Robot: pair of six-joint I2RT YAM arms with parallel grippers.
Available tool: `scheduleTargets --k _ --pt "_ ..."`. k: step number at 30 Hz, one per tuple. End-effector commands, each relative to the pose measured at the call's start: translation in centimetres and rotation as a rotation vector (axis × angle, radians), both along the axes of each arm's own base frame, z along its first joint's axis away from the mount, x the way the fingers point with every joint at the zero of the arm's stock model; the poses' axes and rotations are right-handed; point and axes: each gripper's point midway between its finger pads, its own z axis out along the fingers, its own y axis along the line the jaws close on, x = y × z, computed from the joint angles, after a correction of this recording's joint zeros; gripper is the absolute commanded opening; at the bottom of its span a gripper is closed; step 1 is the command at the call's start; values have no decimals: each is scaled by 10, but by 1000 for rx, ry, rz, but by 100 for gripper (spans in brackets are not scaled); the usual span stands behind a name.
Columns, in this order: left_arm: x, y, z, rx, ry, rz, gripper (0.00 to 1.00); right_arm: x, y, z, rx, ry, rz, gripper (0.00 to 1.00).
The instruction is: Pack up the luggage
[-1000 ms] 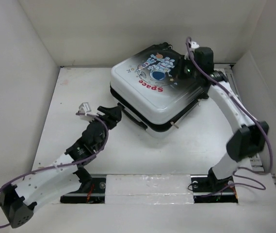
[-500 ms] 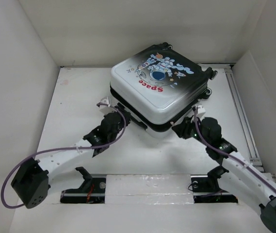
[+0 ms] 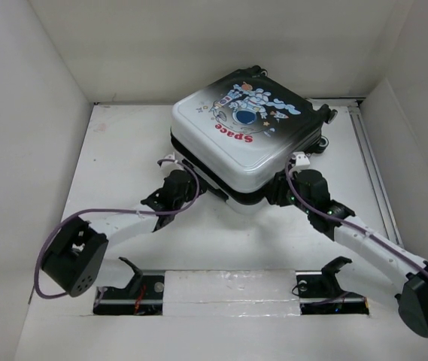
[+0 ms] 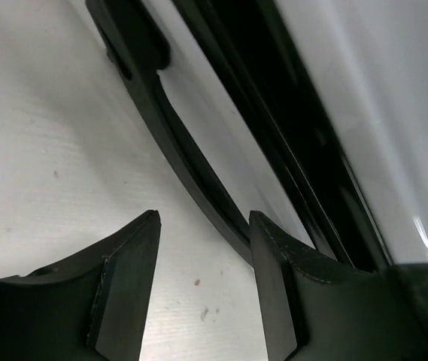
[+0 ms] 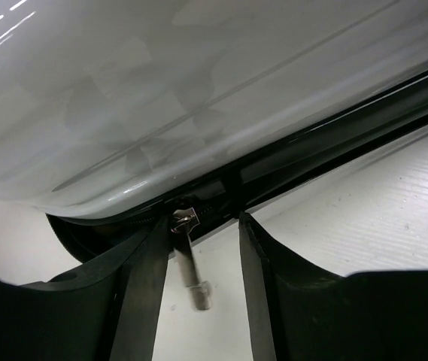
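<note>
Luggage: white-to-black hard-shell suitcase (image 3: 236, 143), flat on white desk (image 3: 123, 143).
My left jaws: apart, at black handle (image 4: 191, 180).
My right jaws: apart, metal zipper pull (image 5: 189, 274) between.

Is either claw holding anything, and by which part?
Nothing is held. The left claw stands open beside the handle of the luggage; the right claw is open around its zipper pull, not pinching it.

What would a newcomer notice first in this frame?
The closed luggage, astronaut print and red "Space" on its lid, fills the table's middle. The left hand sits open beside its black side handle; the right hand is open with the metal zipper pull hanging between its fingers.
</note>
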Motion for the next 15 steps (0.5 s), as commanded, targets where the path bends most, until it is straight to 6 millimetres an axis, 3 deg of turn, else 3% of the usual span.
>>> scheduleTargets --k 1,3,7,10,15 --pt "27 -4 20 -111 -35 19 46 7 10 7 -12 -25 39 47" --pt "33 -6 21 -152 -32 -2 45 6 15 7 1 -22 65 46" --pt "41 -1 3 -145 1 7 41 1 20 8 17 -13 115 42" --pt "44 -6 7 -159 -9 -6 40 -8 26 11 44 -15 165 42" --pt "43 -7 -1 -158 2 -14 39 -23 24 15 74 -10 186 50"
